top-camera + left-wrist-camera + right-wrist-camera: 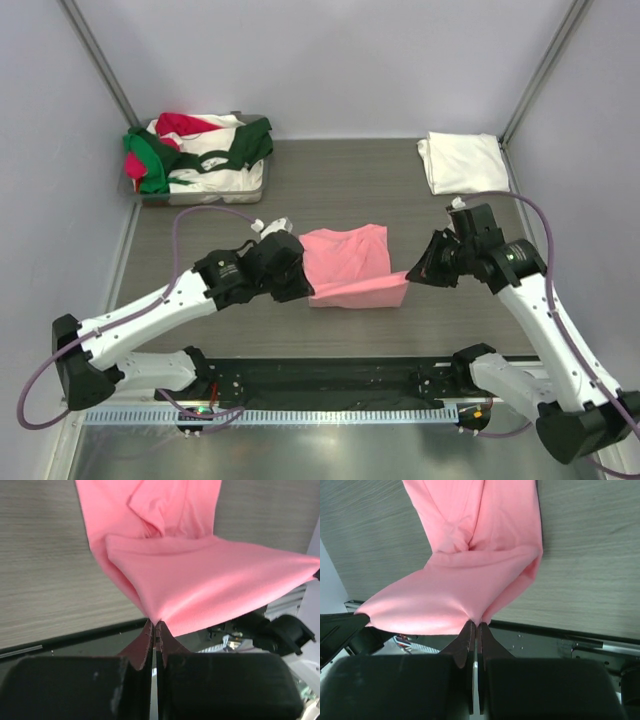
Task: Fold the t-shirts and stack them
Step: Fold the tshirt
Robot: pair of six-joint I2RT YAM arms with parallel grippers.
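At table (400,190) centre | left gripper (155,626), right gripper (475,625) pinch pink t-shirt (345,260) near-edge corners

Likely a robotics lab: wood-grain table (400,190) boxed by plain grey panels (330,60) and metal posts (98,60).

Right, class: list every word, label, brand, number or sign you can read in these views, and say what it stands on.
No text is readable in any view.
The pink t-shirt, the folded white t-shirt and the heaped t-shirts show no lettering; neither the left gripper nor the right gripper bears a legible mark.
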